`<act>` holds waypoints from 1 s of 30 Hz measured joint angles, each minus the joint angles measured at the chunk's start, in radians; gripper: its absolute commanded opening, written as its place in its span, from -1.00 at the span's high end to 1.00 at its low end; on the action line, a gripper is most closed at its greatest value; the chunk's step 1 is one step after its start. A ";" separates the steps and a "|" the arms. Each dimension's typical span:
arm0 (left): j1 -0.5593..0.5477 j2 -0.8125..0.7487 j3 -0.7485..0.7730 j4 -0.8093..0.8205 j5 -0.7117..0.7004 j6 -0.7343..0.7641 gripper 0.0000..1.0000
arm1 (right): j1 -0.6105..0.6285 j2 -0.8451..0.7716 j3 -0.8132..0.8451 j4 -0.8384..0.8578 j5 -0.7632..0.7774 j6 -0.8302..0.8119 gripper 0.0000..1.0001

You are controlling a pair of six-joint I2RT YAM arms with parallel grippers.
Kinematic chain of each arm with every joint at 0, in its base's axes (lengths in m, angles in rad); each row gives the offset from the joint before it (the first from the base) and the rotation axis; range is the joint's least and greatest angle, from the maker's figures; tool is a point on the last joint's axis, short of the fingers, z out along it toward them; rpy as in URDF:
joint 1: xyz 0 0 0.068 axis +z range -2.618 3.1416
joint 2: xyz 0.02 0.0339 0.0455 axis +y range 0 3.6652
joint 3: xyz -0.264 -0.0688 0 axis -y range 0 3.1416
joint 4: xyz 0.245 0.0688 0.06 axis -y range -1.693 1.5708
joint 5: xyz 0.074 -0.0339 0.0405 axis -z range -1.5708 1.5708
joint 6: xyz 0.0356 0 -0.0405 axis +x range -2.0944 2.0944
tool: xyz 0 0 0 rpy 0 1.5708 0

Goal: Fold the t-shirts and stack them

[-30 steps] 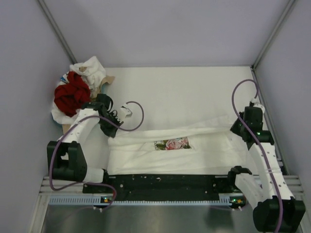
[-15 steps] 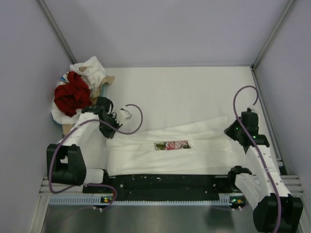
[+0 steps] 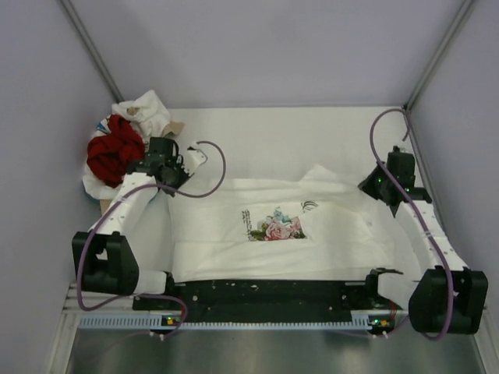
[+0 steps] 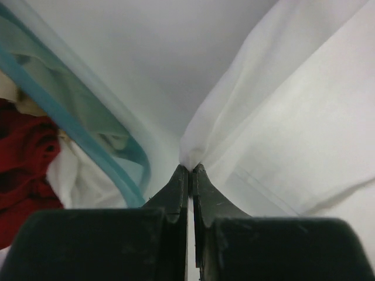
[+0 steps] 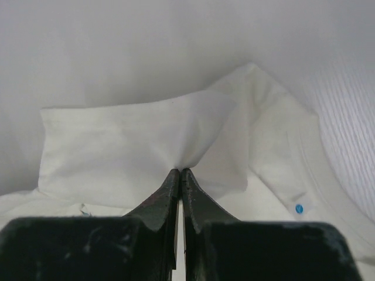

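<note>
Overhead, the white cotton t-shirt with a small pink-and-green floral chest print (image 3: 273,226) lies spread across the middle of the white table (image 3: 265,132), between the two arms; the left gripper (image 3: 192,158) sits at its far-left corner and the right gripper (image 3: 366,188) at its far-right edge; a heap of crumpled deep red t-shirt (image 3: 115,149) and white t-shirts (image 3: 144,109) fills the teal-rimmed cardboard-lined tray (image 3: 175,127) at the far left. Seen from the left wrist, the jaws are pressed together on a gathered point of the white fabric, which fans out to the right; the tray's teal rim curves just beside it on the left, with red cloth behind. Seen from the right wrist, the jaws are likewise clamped tight on a fold of a white flap; a tiny blue dot (image 5: 299,208) marks the cloth at lower right.
</note>
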 measured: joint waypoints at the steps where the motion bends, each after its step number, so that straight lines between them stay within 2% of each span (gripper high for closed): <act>1: 0.000 -0.012 -0.033 -0.003 0.003 0.008 1.00 | 0.000 -0.022 -0.038 -0.008 -0.001 0.007 1.00; 5: 0.000 -0.058 -0.142 -0.060 0.034 0.042 1.00 | 0.000 -0.203 -0.221 -0.078 -0.003 0.052 1.00; 9: -0.001 -0.093 -0.196 -0.121 0.090 0.076 1.00 | 0.000 -0.390 -0.334 -0.123 0.008 0.106 1.00; 13: -0.006 -0.095 -0.238 -0.158 0.137 0.111 1.00 | 0.000 -0.425 -0.379 -0.143 0.016 0.154 1.00; 15: -0.008 -0.093 -0.257 -0.174 0.146 0.125 0.87 | 0.000 -0.406 -0.379 -0.151 0.022 0.171 1.00; 21: -0.011 -0.090 -0.277 -0.233 0.153 0.196 0.00 | 0.000 -0.407 -0.381 -0.189 0.069 0.229 1.00; 22: -0.011 -0.090 -0.277 -0.254 0.153 0.216 -0.08 | 0.000 -0.419 -0.385 -0.192 0.078 0.240 1.00; 24: -0.011 -0.090 -0.272 -0.319 0.158 0.262 -0.21 | 0.000 -0.445 -0.391 -0.204 0.095 0.264 0.87; 27: -0.011 -0.089 -0.230 -0.450 0.171 0.329 -0.23 | 0.000 -0.467 -0.392 -0.235 0.127 0.301 0.46; 28: -0.011 -0.087 -0.212 -0.482 0.176 0.342 -0.22 | 0.000 -0.471 -0.390 -0.251 0.145 0.312 0.27; 30: -0.011 -0.085 -0.164 -0.531 0.190 0.359 -0.02 | 0.000 -0.477 -0.383 -0.287 0.181 0.328 0.02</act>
